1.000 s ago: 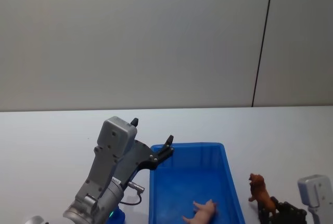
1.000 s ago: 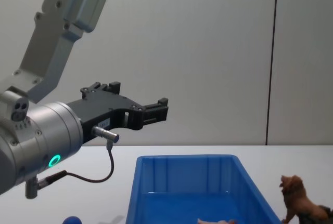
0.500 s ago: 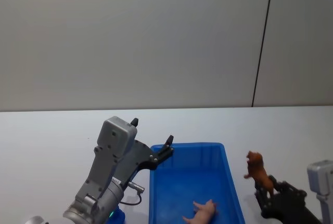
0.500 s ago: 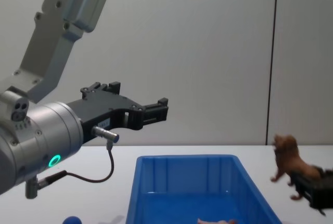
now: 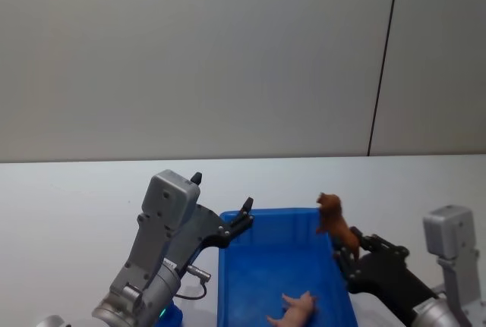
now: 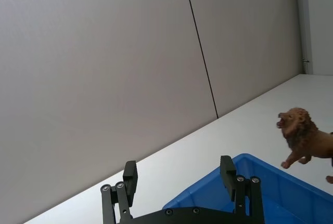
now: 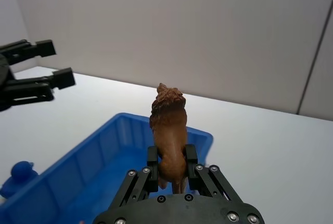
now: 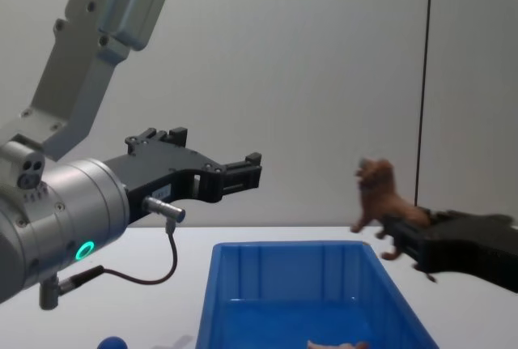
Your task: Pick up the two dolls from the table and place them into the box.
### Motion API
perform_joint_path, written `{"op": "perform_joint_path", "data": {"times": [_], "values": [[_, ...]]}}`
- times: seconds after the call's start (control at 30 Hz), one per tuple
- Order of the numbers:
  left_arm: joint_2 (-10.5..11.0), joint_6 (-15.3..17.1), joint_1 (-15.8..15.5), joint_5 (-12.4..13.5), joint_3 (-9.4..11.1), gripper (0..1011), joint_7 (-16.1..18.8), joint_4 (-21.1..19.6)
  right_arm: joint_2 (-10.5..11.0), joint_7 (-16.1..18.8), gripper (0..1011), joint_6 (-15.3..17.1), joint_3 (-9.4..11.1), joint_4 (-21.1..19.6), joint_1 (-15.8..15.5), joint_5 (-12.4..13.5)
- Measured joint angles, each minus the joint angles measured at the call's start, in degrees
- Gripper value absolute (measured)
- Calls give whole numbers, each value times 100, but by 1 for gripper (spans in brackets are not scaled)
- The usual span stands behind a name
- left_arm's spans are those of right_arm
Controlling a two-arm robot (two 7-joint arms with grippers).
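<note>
In the head view the right gripper [image 5: 351,257] pinches the brown lion [image 5: 335,223] above the right rim of the box [image 5: 273,212]; the pink doll [image 5: 298,309] lies inside. In the chest view the lion hangs high, so it is better to carry it inward and lower it before release. The left gripper [image 5: 222,193] hovers by the left rim, fingers spread, empty.
</note>
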Motion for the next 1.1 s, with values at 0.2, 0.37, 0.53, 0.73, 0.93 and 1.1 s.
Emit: {"op": "perform_joint_path", "data": {"times": [0.2, 0.37, 0.53, 0.73, 0.93, 1.1], "values": [[0, 0, 0, 0, 0, 1002, 0, 0, -129, 302, 313, -17, -69, 212, 223, -40], [0, 0, 0, 0, 0, 1002, 0, 0, -207, 442, 461, -3, -112, 351, 356, -74], [0, 0, 0, 0, 0, 1001, 0, 0, -269, 502, 630, 34, -141, 478, 463, -105], [0, 0, 0, 0, 0, 1001, 0, 0, -298, 408, 824, 42, -151, 536, 499, -133], [0, 0, 0, 0, 0, 1002, 0, 0, -286, 130, 986, -22, -142, 500, 430, -168], [0, 0, 0, 0, 0, 1002, 0, 0, -244, -156, 1001, -97, -121, 417, 312, -181]]}}
